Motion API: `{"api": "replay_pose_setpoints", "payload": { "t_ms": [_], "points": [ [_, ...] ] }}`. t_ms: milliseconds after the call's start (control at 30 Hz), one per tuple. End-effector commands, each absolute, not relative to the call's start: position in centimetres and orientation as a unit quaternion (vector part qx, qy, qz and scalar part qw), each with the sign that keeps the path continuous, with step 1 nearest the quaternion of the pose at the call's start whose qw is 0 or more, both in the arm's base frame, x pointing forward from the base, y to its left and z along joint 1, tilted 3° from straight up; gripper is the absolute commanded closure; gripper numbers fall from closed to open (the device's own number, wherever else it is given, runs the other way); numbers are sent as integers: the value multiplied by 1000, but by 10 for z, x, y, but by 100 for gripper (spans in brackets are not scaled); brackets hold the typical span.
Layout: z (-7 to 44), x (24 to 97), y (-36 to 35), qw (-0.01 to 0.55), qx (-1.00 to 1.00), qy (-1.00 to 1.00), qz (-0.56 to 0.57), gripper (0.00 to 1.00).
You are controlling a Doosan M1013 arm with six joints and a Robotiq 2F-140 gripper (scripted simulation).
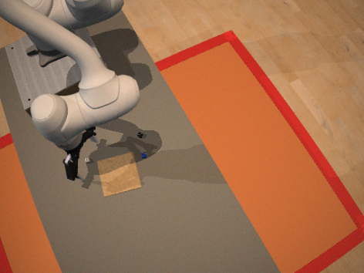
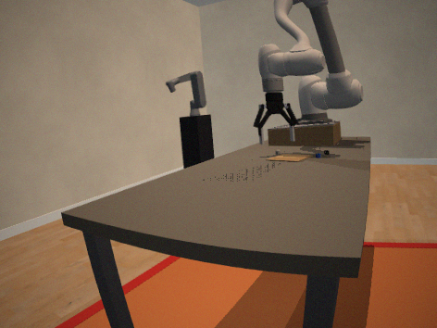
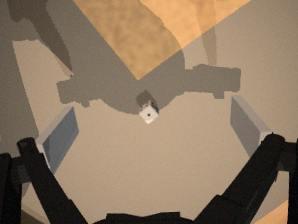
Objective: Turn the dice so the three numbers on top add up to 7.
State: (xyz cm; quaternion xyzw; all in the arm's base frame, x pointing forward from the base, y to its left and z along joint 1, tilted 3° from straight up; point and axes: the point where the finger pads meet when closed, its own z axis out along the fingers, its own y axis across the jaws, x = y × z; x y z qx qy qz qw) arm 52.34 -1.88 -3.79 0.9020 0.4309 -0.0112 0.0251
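Note:
The white die [image 1: 87, 160] [image 2: 278, 152] [image 3: 149, 114] lies on the table just off a corner of the tan mat [image 1: 120, 181] [image 2: 289, 158] [image 3: 112, 30]; its upper face shows one pip in the wrist view. The blue die [image 1: 144, 155] [image 2: 318, 156] lies off the mat, close to its right edge. The black die [image 1: 140, 135] [image 2: 327, 152] lies farther off, toward the arm's base. The numbers on the blue and black dice are too small to read. The mat lies flat and bears no die. My gripper [image 1: 86, 158] [image 2: 277, 140] [image 3: 152, 114] is wide open and empty, above the white die, with a finger to either side.
The arm's base stands on a box [image 2: 303, 136] with a grey plate [image 1: 28, 77] on top, at the back of the table [image 1: 166, 227] [image 2: 222, 213]. The arm's shadow falls over part of the mat and the dice. Another small arm [image 2: 198, 88] stands on a black pedestal away from the table.

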Motion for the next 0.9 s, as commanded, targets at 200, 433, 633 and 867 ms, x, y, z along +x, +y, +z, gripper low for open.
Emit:
{"api": "replay_pose_setpoints", "payload": {
  "t_ms": [200,433,633,867],
  "points": [
    [-39,530,2,25,902,431,-11,0],
    [-41,544,48,25,902,431,-11,0],
    [-43,554,81,25,902,431,-11,0],
    [-46,572,139,25,902,431,-11,0]
  ]
}}
